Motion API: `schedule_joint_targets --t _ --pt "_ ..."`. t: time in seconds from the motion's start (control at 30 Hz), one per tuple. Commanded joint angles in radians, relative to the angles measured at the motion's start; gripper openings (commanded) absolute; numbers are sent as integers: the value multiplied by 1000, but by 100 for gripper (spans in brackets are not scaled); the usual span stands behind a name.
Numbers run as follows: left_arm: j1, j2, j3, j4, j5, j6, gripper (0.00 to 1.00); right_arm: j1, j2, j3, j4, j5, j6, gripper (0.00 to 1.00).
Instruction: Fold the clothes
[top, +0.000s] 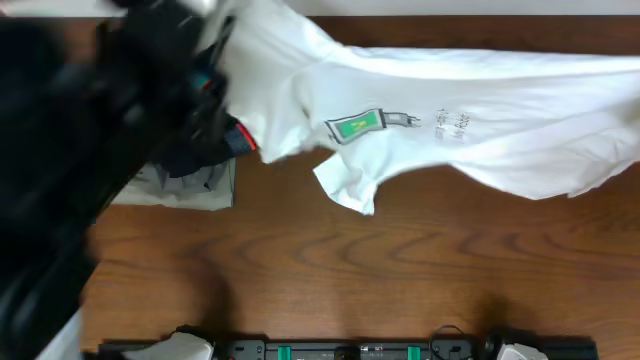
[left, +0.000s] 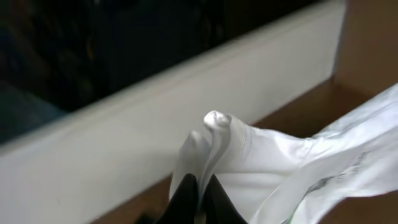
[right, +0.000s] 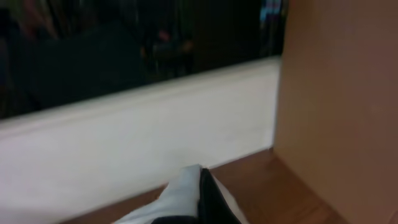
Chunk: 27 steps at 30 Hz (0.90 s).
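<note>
The white T-shirt (top: 500, 110) is stretching across the far half of the table (top: 350, 260), running from the upper left to the right edge of the overhead view. Its green square (top: 355, 126) and grey lettering (top: 452, 125) are facing up, and one sleeve (top: 350, 185) is drooping toward the near side of the wood; whether it is touching the table is not clear.

The left gripper (left: 200, 186) is pinching a bunched corner of the T-shirt, its jaws closed tight on the cloth, which is puffing up just above the fingertips. The right gripper (right: 202, 190) is likewise clamping white fabric between closed jaws.

From above, the left arm (top: 70, 160) is showing as a dark blur over the table's left side. Beside it, a black garment (top: 205, 152) with a red tag (top: 243, 138) is sitting against folded grey clothes (top: 190, 188), just beside the T-shirt's edge. A white ledge (left: 124, 130) is running behind the table.
</note>
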Motion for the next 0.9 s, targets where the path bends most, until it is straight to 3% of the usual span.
schedule_joint_targets --t 0.0,0.07,0.17,0.43,0.7,0.87 --pt "-2 -31 36 -70 136 19 6 -10 -17 51 -39 29 -16 1" --pt "-2 -51 36 -142 222 58 6 -10 -25 69 -76 29 -15 1" --pt "-2 -77 35 -198 233 81 6 -10 -34 91 -119 29 -15 1" --pt "-2 -95 35 -147 73 81 6 -10 -35 111 -215 -2 5 1" --pt "-2 121 35 -118 63 61 6 -10 49 110 -222 -106 14 1" --pt "-2 266 35 -114 53 55 6 -9 157 111 -185 -110 -53 1"
